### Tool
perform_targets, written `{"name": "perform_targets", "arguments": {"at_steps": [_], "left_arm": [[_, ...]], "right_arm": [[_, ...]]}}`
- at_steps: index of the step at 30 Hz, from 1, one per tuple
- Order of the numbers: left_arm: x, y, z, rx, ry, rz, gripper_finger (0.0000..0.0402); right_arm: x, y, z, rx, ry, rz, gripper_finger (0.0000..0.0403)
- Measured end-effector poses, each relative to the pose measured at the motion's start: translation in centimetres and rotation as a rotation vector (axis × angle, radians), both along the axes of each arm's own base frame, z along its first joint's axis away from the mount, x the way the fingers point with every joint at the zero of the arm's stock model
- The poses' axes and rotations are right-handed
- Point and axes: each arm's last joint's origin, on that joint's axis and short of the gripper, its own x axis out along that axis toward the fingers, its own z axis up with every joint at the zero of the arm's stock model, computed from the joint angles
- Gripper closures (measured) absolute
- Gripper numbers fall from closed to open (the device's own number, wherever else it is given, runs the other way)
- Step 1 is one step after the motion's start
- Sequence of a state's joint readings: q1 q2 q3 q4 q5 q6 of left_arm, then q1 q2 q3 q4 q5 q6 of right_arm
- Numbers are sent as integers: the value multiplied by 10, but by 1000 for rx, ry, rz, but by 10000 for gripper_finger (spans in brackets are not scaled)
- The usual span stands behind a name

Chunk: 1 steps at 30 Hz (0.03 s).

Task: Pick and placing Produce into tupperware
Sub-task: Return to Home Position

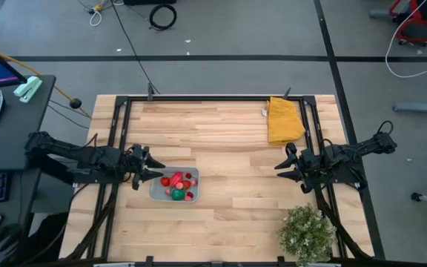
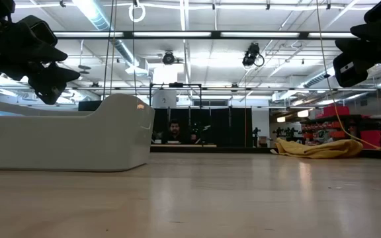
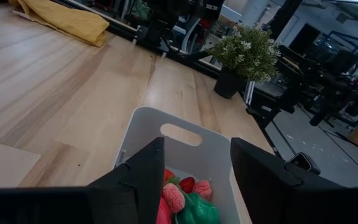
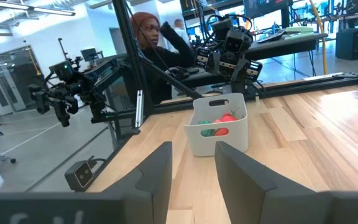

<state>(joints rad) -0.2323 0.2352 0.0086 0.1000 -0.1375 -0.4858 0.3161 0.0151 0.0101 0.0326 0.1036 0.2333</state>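
The tupperware (image 1: 156, 189) is a pale grey-blue tub on the left half of the table; in the low view the tupperware (image 2: 65, 135) rests flat on its base. Red, pink and green produce (image 1: 178, 185) lies inside it, also seen as produce (image 3: 182, 199) in the left wrist view. My left gripper (image 1: 153, 174) hovers open at the tub's left end, above its rim, holding nothing. My right gripper (image 1: 282, 167) waits open near the table's right edge, raised off the wood, far from the tub (image 4: 219, 124).
A yellow folded cloth (image 1: 284, 121) lies at the far right corner. A bushy green plant (image 1: 306, 233) stands at the near right corner. Bare wood (image 1: 228, 133) stretches between the tub and the right arm. A person (image 4: 151, 37) sits beyond the table's left side.
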Motion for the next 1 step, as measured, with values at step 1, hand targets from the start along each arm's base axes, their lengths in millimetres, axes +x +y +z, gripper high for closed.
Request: {"name": "perform_targets", "arguments": {"at_steps": [1], "left_arm": [[0,0,0,0,0,0,213]], "right_arm": [[0,0,0,0,0,0,273]]}}
